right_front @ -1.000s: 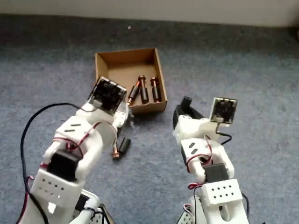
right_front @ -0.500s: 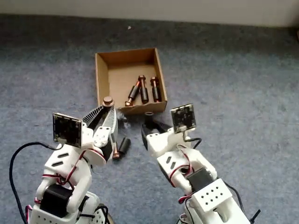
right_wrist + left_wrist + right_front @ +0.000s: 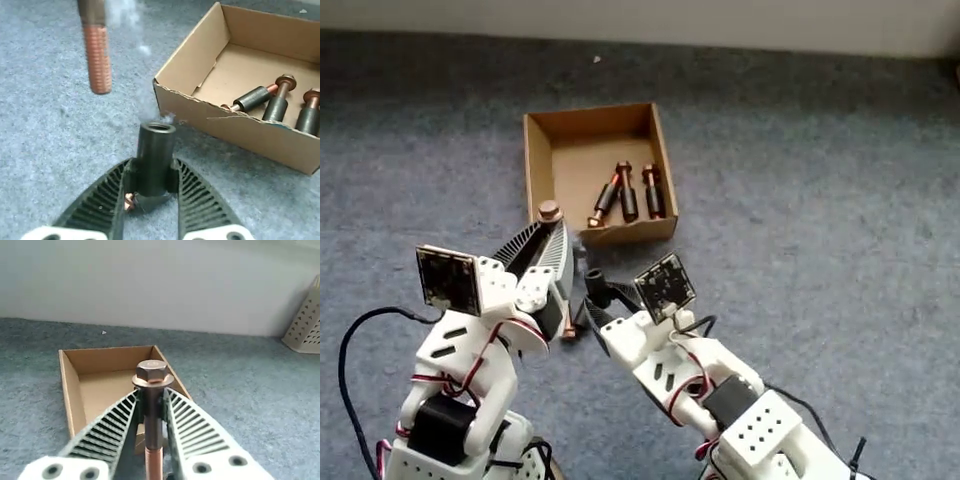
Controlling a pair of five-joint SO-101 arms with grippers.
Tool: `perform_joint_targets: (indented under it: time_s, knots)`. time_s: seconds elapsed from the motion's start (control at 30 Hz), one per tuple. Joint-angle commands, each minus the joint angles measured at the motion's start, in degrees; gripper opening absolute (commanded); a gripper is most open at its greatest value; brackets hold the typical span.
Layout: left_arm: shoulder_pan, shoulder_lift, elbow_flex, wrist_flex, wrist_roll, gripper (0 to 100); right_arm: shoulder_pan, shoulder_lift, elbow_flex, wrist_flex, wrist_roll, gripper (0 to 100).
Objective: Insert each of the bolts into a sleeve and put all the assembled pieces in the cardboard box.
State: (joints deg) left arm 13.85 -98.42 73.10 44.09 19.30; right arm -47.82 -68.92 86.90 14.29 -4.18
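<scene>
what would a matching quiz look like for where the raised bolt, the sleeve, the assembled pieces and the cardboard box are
Things:
1. raised bolt
2. sleeve
3. assembled pieces
4. cardboard box

Places:
a. lying inside the box
b. clamped in the right jaws
c. standing open on the grey carpet
d. clamped in the left jaws, head up

Pairs: 1-d, 2-b, 3-a, 4-c
</scene>
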Motion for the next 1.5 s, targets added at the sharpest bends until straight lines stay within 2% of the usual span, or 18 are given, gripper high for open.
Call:
perform_joint_targets:
  time_s: [0.0,0.2,0.33,0.57,0.8,1.13,1.2,1.33,1.47]
  knots:
    - [2.4,-0.6,1.0,-4.0,0.7,1,-0.6,-1.3,-0.8,-2.2,0.6,0.5]
    - [2.8,-0.6,1.5,-4.7,0.7,1,-1.2,-1.3,-0.8,-4.4,0.7,0.5]
    - [2.8,-0.7,1.5,-4.6,0.8,1,-1.5,-1.3,0.3,-7.1,8.1,0.5]
    - [2.8,-1.0,1.5,-4.6,1.0,1,-3.3,-1.3,8.9,-22.9,14.0,0.5]
    - [2.9,-1.0,1.5,-4.5,1.0,1,0.0,-1.3,9.8,-25.0,13.9,0.5]
    - [4.3,-1.1,1.5,-1.6,0.7,1,0.3,-1.3,10.2,-31.4,13.9,0.5]
    - [4.7,-1.1,1.5,-0.9,0.7,4,0.4,-1.3,10.1,-31.4,13.9,0.5]
    - [4.2,-1.1,1.3,0.7,0.7,18,2.3,-1.3,10.1,-31.4,13.8,0.5]
    - [4.2,-1.2,-0.7,4.7,-0.7,20,4.0,-1.3,10.1,-31.4,13.0,0.5]
